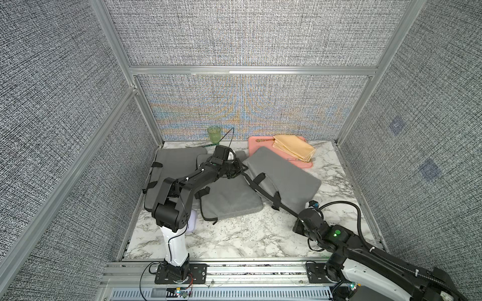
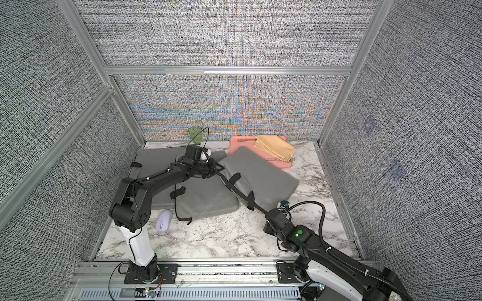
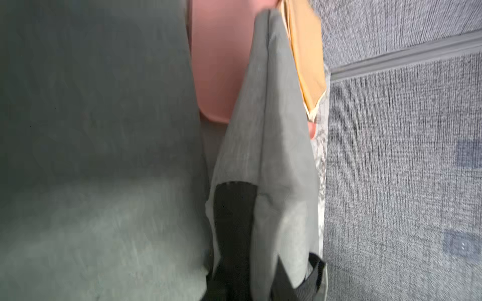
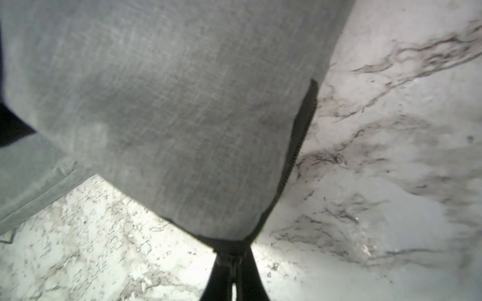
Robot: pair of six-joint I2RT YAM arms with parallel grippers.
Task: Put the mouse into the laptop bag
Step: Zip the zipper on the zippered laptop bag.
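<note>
Right hand [image 4: 232, 254] clamps laptop bag [image 4: 182, 104], left hand [image 1: 236, 169] spread unclear, mouse [image 2: 164, 221] in a top view

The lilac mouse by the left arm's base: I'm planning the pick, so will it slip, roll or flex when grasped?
The lilac mouse looks like a rigid, smooth, domed shell, so a tool may slide off its curved sides. It lies flat on the marble tabletop, so it probably skids rather than rolls if nudged.

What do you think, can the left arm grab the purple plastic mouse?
Probably yes: the purple mouse lies uncovered by its base; the left gripper must fold back from the grey fabric laptop bag.
</note>
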